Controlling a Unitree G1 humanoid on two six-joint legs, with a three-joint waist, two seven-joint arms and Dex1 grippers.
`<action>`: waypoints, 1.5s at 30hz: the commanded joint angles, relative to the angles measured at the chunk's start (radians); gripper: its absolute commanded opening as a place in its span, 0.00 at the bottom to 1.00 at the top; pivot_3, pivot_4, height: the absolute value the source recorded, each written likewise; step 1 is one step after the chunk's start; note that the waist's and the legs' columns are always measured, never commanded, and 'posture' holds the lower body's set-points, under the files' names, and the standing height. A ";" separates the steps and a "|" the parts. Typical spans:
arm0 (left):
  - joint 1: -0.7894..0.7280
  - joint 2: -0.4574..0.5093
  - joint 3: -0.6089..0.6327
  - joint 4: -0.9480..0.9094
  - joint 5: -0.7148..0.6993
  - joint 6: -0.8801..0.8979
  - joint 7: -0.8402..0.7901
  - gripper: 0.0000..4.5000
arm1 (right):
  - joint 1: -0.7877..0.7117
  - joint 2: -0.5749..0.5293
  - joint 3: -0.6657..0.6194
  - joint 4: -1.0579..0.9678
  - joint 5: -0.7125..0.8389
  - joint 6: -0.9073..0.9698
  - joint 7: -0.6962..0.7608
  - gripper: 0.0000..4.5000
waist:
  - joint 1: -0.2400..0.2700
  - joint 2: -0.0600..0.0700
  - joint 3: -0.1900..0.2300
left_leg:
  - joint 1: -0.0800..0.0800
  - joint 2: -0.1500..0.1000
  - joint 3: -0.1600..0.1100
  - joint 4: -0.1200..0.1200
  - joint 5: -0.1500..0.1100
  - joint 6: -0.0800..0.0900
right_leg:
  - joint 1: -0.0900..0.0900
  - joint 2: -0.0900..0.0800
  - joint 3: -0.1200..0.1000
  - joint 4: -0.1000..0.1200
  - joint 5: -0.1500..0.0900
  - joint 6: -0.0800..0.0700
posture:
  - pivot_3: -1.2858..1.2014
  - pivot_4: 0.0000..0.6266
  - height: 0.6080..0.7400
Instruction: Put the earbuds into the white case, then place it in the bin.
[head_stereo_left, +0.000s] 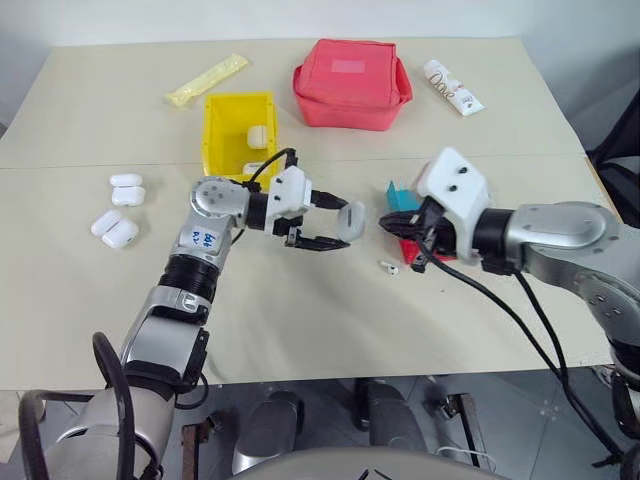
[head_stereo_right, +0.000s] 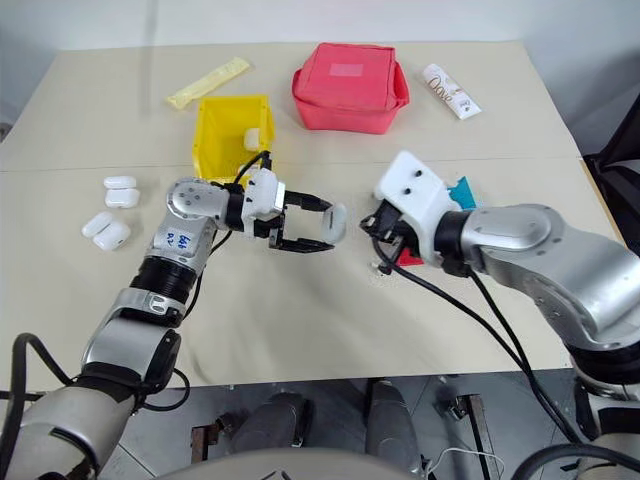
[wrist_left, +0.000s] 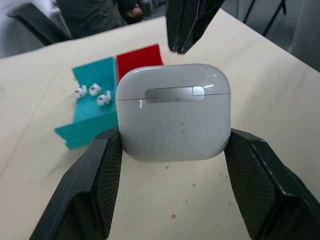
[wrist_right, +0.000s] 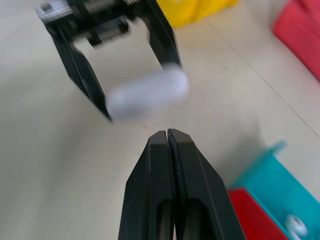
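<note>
My left gripper (wrist_left: 172, 150) is clamped on the white case (wrist_left: 174, 112), one pad on each side, holding it above the table (head_stereo_left: 300, 320). Lid is down; the hinge strip faces the left wrist camera. The case's sides are hidden behind my fingers (wrist_left: 90, 190).

My right gripper (wrist_right: 167, 137) has its two fingers pressed together, nothing visible between them. Its tips sit close to the held case, not touching it. In the right wrist view the case is blurred to a pale smear, so no detail there.

Earbuds (wrist_left: 92, 94): several tiny white ones lie in the blue tray (wrist_left: 92, 117), which adjoins a red tray (wrist_left: 139, 55). Exact count hard to make out. From the head views both trays are mostly covered by my right wrist. One loose earbud (head_stereo_left: 389, 267) lies on the table just under the right gripper.

The bin (head_stereo_left: 238, 130) stands further back on the table, with at least one white case (head_stereo_left: 257, 134) inside; its near wall cuts off much of the interior.

Two more white cases (head_stereo_left: 120, 210) lie open at the left. A red pouch (head_stereo_left: 350, 82), a white tube (head_stereo_left: 452, 86) and a yellow packet (head_stereo_left: 206, 80) sit along the far side.
</note>
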 joint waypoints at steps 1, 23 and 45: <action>0.008 0.014 0.044 -0.045 -0.061 0.011 -0.010 0.61 | 0.077 -0.011 -0.163 -0.063 0.034 -0.043 0.038 0.01 | 0.000 0.000 0.000 | 0.000 0.000 0.000 0.000 0.000 0.000 | 0.000 0.000 0.000 0.000 0.000 0.000 | 0.52 0.24 1.00; -0.132 0.171 0.250 0.261 0.009 0.104 0.546 0.61 | 0.410 0.006 -0.499 0.166 0.122 -0.354 0.477 1.00 | 0.005 -0.001 0.000 | 0.002 -0.001 0.000 0.000 0.000 0.000 | 0.003 0.000 0.000 0.000 0.000 0.001 | 0.52 0.24 1.00; 0.255 0.334 0.281 -0.257 -0.271 0.242 0.012 0.99 | 0.407 -0.103 -0.429 0.346 0.016 -0.509 0.784 1.00 | -0.019 -0.001 0.001 | 0.002 0.001 0.001 0.000 -0.001 0.000 | 0.002 0.000 0.001 0.001 0.000 0.000 | 0.52 0.24 1.00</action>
